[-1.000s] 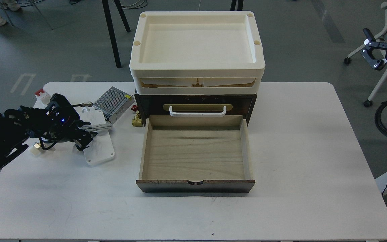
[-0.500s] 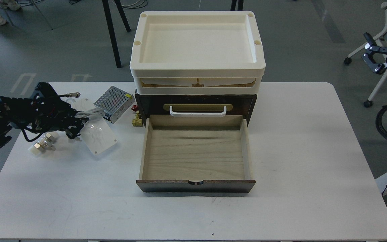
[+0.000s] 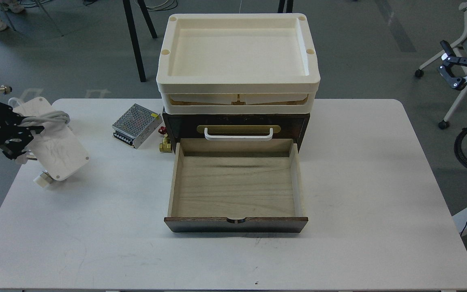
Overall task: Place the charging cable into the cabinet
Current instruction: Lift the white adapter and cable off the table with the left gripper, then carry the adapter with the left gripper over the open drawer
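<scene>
The charging cable (image 3: 57, 152), a flat white block with a white cord bundled round its middle, hangs tilted above the table's far left edge. My left gripper (image 3: 23, 140) is shut on it at the cord bundle, and the arm reaches in from the left edge. The dark brown cabinet (image 3: 236, 121) stands at the table's middle back. Its light-wood drawer (image 3: 235, 184) is pulled out towards me and holds nothing. My right gripper (image 3: 446, 56) is raised at the far right, off the table, open and empty.
A cream plastic tray (image 3: 237, 87) sits on top of the cabinet. A silver perforated power-supply box (image 3: 134, 125) and a brass valve (image 3: 164, 142) lie left of the cabinet. A small white fitting (image 3: 43, 179) lies under the held block. A chair stands at the far right.
My left gripper has lifted the charging cable off the table and carried it left and back, away from the power-supply box. The right gripper has shifted slightly.
</scene>
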You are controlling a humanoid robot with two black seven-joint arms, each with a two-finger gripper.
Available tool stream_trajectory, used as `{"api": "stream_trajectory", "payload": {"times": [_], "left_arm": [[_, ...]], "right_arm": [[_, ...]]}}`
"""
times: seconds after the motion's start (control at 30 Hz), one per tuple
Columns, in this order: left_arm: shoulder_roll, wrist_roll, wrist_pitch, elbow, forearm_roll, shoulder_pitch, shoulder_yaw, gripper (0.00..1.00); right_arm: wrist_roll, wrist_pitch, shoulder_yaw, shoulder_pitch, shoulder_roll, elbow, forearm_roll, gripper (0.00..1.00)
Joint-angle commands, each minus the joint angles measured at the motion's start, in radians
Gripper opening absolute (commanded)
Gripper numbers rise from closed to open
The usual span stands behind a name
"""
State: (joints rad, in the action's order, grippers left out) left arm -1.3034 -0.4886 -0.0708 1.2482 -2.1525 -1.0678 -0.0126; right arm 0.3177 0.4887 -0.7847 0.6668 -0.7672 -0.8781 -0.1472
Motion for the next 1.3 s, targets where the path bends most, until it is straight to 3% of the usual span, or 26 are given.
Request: {"api": "stream_trajectory", "payload": {"times": [0.0, 0.13, 0.27, 0.47, 0.63, 0.8, 1.27], "left_arm": [[-0.160, 0.000, -0.096, 0.215, 0.213, 0.000, 0.005, 0.00], [-0.234, 0.000, -0.159, 0.396, 0.422, -0.007, 0.016, 0.00], [-0.206, 0.000, -0.259, 0.503, 0.619, -0.015, 0.060, 0.00], [0.100, 0.000, -0.281, 0.505, 0.865, -0.001, 0.082, 0.00], [0.318, 0.000, -0.267, 0.410, 0.953, 0.061, 0.080, 0.00], [0.462, 0.000, -0.264, 0.263, 0.958, 0.106, 0.080, 0.00], [0.653, 0.000, -0.216, -0.024, 0.965, 0.190, 0.083, 0.00]], "right_arm": [[0.000, -0.001, -0.002, -0.001, 0.000, 0.001, 0.000, 1.00], [0.000, -0.001, -0.004, -0.001, 0.003, -0.002, 0.000, 1.00], [0.000, -0.001, -0.004, -0.001, 0.003, -0.002, 0.000, 1.00], [0.000, -0.001, -0.007, -0.001, 0.002, -0.001, 0.000, 1.00], [0.000, -0.018, -0.007, -0.009, 0.005, -0.012, -0.006, 1.00], [0.000, -0.021, -0.010, -0.015, 0.003, -0.007, -0.015, 1.00], [0.000, -0.021, -0.008, -0.038, 0.005, -0.009, -0.015, 1.00]]}}
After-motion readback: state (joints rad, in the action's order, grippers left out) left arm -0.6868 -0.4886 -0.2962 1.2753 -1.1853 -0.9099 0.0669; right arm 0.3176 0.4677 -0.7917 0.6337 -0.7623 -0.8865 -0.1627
